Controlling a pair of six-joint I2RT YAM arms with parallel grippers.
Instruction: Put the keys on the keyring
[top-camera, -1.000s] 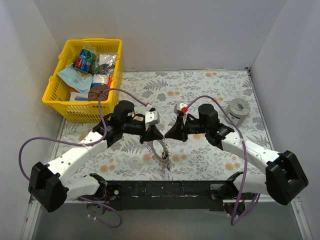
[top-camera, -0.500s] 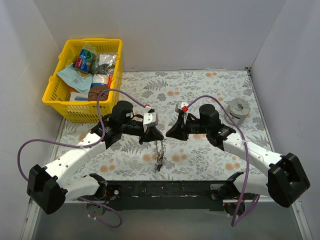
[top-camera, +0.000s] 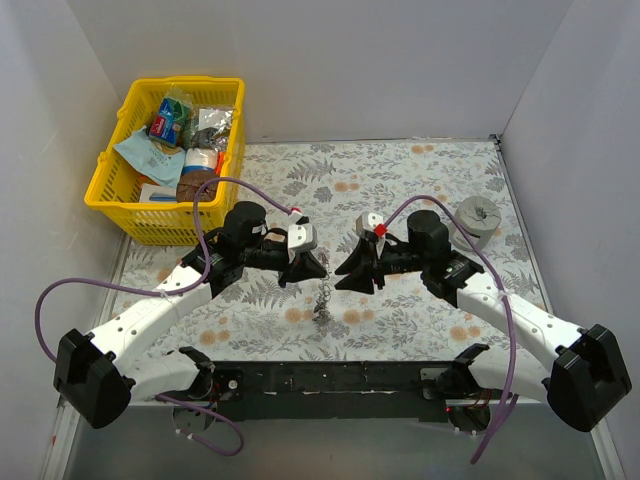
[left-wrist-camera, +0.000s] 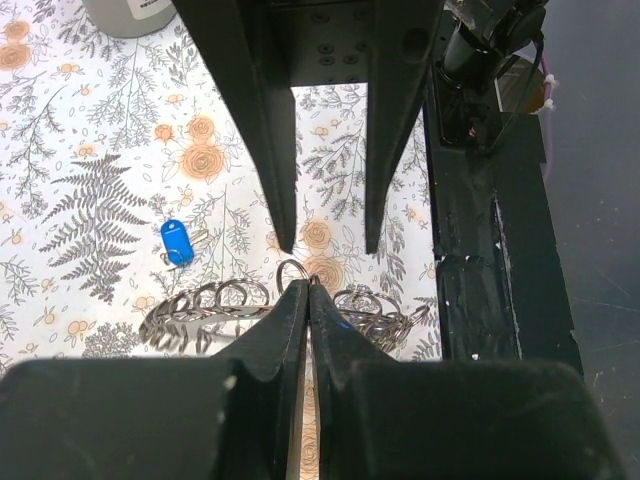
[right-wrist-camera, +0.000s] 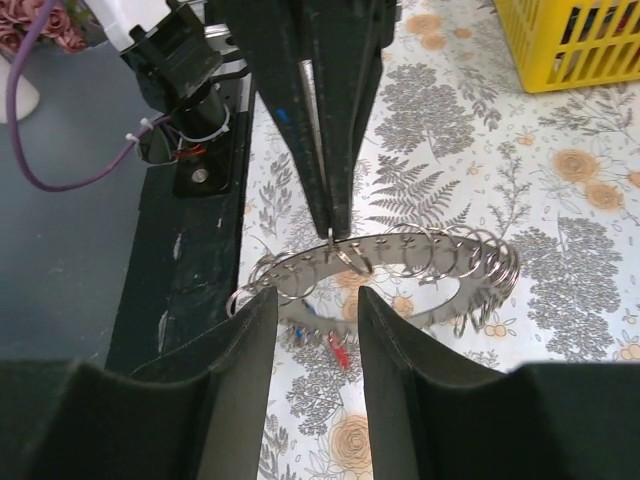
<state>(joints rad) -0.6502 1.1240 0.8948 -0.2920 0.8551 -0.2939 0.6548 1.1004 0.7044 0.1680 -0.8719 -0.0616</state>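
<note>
My left gripper (left-wrist-camera: 308, 285) is shut on a small loop of the keyring (left-wrist-camera: 205, 306), a thin silvery band fringed with several little loops. In the top view the keyring (top-camera: 322, 300) hangs edge-on below the left gripper (top-camera: 314, 268). My right gripper (top-camera: 349, 272) faces it, open and empty. In the right wrist view its fingertips (right-wrist-camera: 264, 305) straddle the near side of the keyring (right-wrist-camera: 430, 262) without touching. A red key (right-wrist-camera: 340, 352) and a blue key (right-wrist-camera: 298, 334) dangle from the ring's lower edge. Another blue key (left-wrist-camera: 176, 241) lies on the cloth beyond the ring.
A yellow basket (top-camera: 110, 190) full of packets stands at the back left. A squat grey cylinder (top-camera: 477, 222) sits at the right, and it also shows in the left wrist view (left-wrist-camera: 125, 14). The black base rail (top-camera: 330, 380) runs along the near edge.
The keyring has swung from a broad arc to hanging edge-on under the left gripper. The right gripper has drawn back a little to the right and nearer.
</note>
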